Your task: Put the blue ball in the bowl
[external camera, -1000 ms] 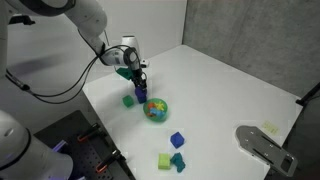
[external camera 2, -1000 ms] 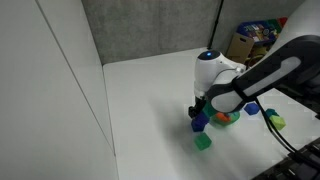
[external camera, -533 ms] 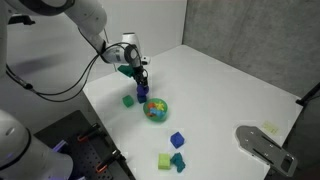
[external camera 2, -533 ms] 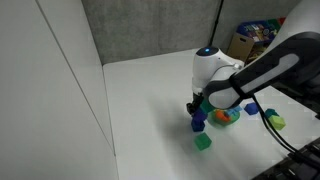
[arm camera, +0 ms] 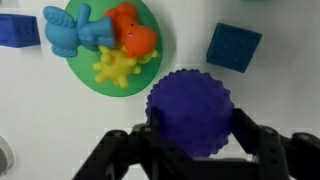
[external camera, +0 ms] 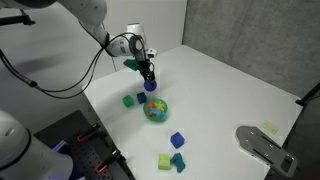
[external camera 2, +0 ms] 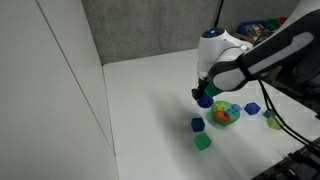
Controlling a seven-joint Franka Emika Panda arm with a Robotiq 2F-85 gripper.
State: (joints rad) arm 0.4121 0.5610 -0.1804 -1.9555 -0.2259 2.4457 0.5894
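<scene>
The claw (arm camera: pixel 190 138) pinches the blue ball (arm camera: pixel 190 108) tight. The ball hangs up in the air near the bowl (arm camera: pixel 84 80).

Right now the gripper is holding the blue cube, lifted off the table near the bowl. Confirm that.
Wrong in one respect: the gripper holds the blue ball, round and bumpy, not a cube. A blue cube lies loose on the table. The wrist view shows this. The rest stands: it is lifted, near the bowl.
</scene>
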